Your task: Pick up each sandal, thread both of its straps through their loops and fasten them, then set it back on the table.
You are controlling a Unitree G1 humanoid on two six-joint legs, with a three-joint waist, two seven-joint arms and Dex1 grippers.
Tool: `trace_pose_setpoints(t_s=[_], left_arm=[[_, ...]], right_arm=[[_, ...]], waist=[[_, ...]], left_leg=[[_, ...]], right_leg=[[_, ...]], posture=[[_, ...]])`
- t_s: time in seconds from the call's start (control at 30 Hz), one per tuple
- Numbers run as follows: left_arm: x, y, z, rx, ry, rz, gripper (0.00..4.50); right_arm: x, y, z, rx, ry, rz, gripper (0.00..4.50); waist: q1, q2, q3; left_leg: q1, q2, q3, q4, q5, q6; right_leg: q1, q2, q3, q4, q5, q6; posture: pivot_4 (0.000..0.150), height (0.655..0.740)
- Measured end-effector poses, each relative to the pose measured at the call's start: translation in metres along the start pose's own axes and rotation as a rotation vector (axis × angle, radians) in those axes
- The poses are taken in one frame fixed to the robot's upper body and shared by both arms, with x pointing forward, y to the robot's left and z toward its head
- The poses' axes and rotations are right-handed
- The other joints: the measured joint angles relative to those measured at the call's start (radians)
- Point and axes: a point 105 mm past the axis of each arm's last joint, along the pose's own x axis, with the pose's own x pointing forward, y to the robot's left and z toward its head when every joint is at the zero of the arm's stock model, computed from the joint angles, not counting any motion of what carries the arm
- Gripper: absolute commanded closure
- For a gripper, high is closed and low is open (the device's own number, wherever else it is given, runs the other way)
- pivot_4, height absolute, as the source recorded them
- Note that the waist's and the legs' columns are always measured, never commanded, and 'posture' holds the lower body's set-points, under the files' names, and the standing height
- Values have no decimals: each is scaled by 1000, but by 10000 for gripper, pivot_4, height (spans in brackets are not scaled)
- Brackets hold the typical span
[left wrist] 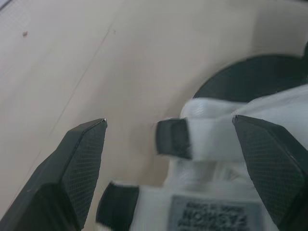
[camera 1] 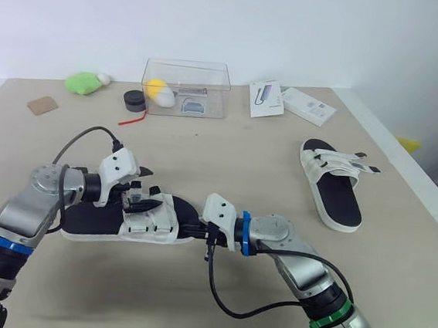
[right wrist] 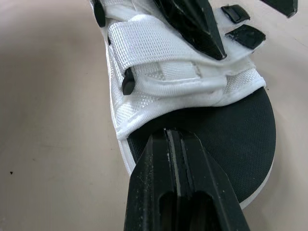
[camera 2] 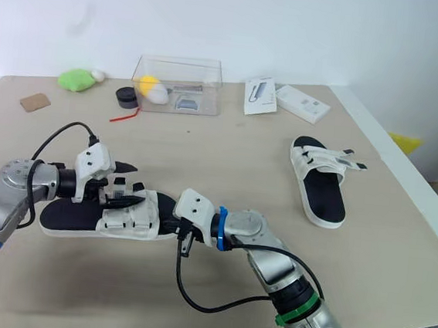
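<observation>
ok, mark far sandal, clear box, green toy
White-strapped black sandal (camera 1: 340, 199): left eye view, black footbed.
Clear plastic box (camera 1: 219, 102): left eye view, front wall.
Green soft toy (camera 1: 81, 82): left eye view, middle.

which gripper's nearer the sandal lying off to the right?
Right. The right gripper is on the near sandal, at its end toward the lone sandal; the left gripper is farther off, at its straps.

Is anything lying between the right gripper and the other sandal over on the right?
Nothing visible. Bare table runs from the right gripper across to the far sandal. The clear box sits farther back, well off that line.
</observation>
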Motion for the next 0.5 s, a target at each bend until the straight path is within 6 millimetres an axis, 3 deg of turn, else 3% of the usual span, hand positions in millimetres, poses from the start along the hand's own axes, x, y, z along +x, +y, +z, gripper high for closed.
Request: trace_pose_setpoints(t_s=[0.1, 0.27, 0.37, 0.5], left_arm=[[-2, 4, 3, -23, -22, 12, 1748], [-44, 33, 34, 14, -209, 187, 1748], [-65, 31, 35, 147, -217, 245, 0], [-85, 13, 19, 295, -153, 237, 0]], right_arm=[[-3, -2, 1, 19, -18, -4, 45000], [-41, -32, 19, 159, -191, -119, 45000], [-59, -39, 41, 200, -292, -116, 34917], [-83, -41, 60, 213, -329, -73, 16549]], waist=[[1, -1, 1], [6, -2, 6], [4, 0, 6], [6, 1, 8]], left_leg=[[-1, 0, 0, 0, 0, 0], [-18, 0, 0, 3, -1, 0], [-18, 1, 0, 3, -5, 2], [-20, 1, 0, 3, -9, -1]], right_leg=[[-1, 0, 0, 0, 0, 1], [-15, 0, 0, 0, 1, 3], [-15, -2, 2, 0, -1, 1], [-16, -8, 1, -1, -3, -2]], posture=[[1500, 7400], [1500, 7400], [1500, 7400], [1500, 7400]])
